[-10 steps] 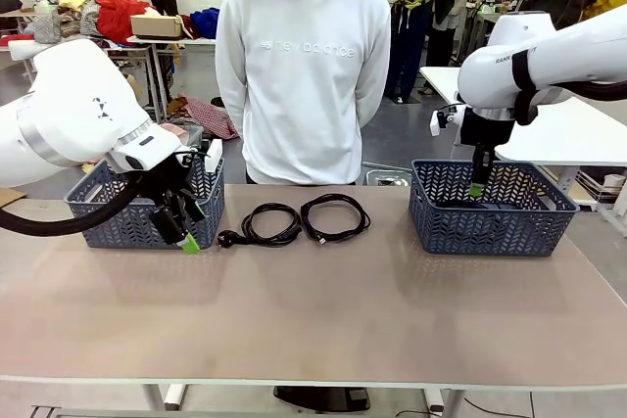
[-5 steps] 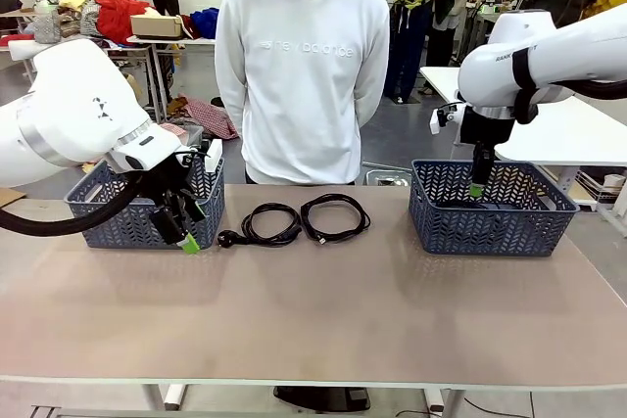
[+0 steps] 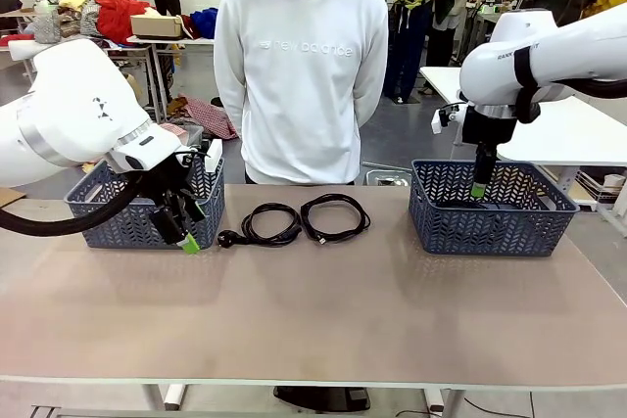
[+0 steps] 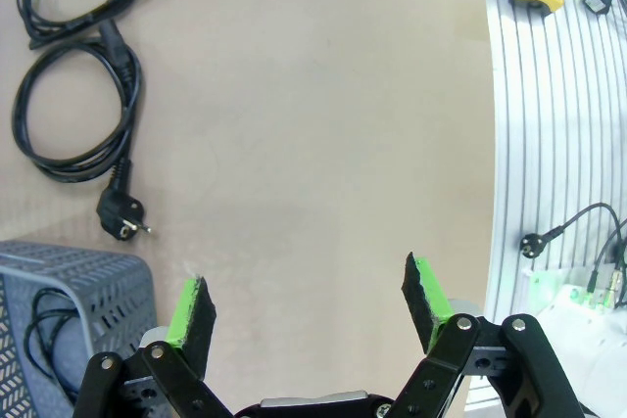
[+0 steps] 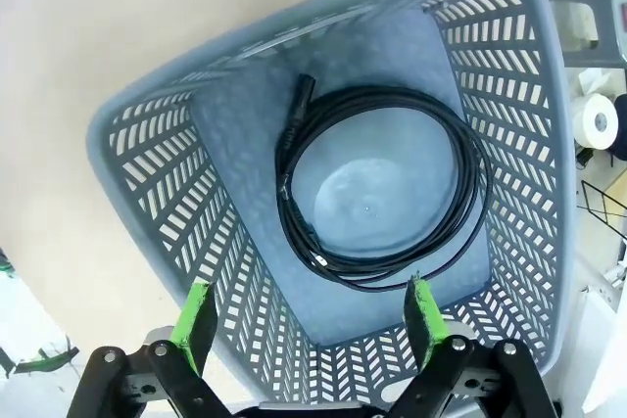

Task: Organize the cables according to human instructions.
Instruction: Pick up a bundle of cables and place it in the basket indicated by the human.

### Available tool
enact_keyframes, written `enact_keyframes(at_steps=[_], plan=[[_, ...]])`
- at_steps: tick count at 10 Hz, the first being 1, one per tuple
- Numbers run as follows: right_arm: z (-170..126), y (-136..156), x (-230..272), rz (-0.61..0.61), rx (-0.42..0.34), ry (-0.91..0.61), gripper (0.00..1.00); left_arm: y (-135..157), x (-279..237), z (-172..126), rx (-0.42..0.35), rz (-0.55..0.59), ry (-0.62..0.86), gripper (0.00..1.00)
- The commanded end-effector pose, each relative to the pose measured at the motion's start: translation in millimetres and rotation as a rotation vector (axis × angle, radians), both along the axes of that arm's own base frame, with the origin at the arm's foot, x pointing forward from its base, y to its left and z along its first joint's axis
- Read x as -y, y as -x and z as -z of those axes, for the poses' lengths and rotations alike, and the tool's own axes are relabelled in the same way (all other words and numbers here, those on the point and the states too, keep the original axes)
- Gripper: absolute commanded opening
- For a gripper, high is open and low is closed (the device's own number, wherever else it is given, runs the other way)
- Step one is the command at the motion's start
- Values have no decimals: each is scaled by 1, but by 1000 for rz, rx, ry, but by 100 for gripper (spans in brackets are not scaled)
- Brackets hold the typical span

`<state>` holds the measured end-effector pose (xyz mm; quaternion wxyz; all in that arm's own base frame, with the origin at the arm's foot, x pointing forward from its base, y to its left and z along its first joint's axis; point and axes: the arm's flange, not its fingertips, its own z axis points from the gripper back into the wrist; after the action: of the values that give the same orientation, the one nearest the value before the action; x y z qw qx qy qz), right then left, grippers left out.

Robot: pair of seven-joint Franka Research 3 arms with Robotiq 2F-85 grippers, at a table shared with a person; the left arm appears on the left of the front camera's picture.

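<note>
Table (image 3: 323,320) seen from the robot's side: right fingers (image 5: 196,320) spread wide and empty, directly above a coiled cable (image 5: 297,110) in the right basket (image 5: 147,173); left fingers (image 4: 186,312) also wide and empty, the left basket (image 4: 88,271) beside them holding a second cable (image 4: 41,325), and beyond their tips a plug-ended cable (image 4: 120,214) and a fourth cable (image 3: 338,237) lie side by side.

The white sweatshirt (image 3: 301,95) reads "new balance" across the chest.

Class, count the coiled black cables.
4. Plug-ended coil and second coil on the table; third coil in left grey basket; fourth coil in right basket. Left basket may hide more.
</note>
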<state>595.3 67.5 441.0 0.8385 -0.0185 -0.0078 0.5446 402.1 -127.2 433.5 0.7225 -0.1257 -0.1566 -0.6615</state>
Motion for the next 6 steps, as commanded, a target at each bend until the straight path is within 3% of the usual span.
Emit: enact_keyframes(at_steps=[1, 3, 6], plan=[[1, 0, 0, -10, 0, 0, 100, 1, 0, -1, 5, -4, 0, 100], [-12, 0, -5, 53, 23, -59, 100, 1, 0, -1, 5, -4, 0, 100], [-39, 38, -25, 197, 29, -208, 100, 1, 0, -1, 5, -4, 0, 100]])
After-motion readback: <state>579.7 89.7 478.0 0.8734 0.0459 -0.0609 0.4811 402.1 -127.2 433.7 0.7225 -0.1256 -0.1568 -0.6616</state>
